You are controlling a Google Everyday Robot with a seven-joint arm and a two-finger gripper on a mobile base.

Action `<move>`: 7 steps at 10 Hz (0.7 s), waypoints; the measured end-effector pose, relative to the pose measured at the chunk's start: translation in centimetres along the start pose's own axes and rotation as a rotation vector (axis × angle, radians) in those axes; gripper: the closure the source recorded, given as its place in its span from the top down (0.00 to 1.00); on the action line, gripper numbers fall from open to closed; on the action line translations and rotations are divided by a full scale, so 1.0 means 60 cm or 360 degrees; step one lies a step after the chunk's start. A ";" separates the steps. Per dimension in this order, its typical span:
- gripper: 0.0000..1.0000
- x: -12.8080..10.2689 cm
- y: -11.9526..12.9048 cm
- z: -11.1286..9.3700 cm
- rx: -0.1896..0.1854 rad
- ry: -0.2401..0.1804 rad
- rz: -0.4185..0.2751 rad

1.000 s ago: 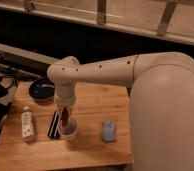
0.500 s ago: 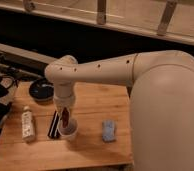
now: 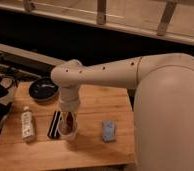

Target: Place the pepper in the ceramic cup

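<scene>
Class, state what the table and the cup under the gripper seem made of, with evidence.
Table: probably wood, warm brown boards with faint lines, matte.
Cup: smooth plain white, ceramic-looking, though plastic is possible.
The gripper hangs directly above the cup.

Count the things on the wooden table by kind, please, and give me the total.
Cup: 1
Pepper: 1, at the cup's mouth
Bottle: 1
Black round dish: 1
Blue packet: 1
Dark bar: 1
Total: 6
The gripper hangs over the cup, at the pepper.
</scene>
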 end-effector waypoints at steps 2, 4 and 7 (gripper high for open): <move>0.64 0.008 -0.003 0.009 -0.0014 0.0034 0.0000; 0.79 0.011 -0.002 0.014 -0.0042 0.0035 -0.0011; 0.80 0.012 0.009 0.008 -0.0106 -0.0016 -0.0062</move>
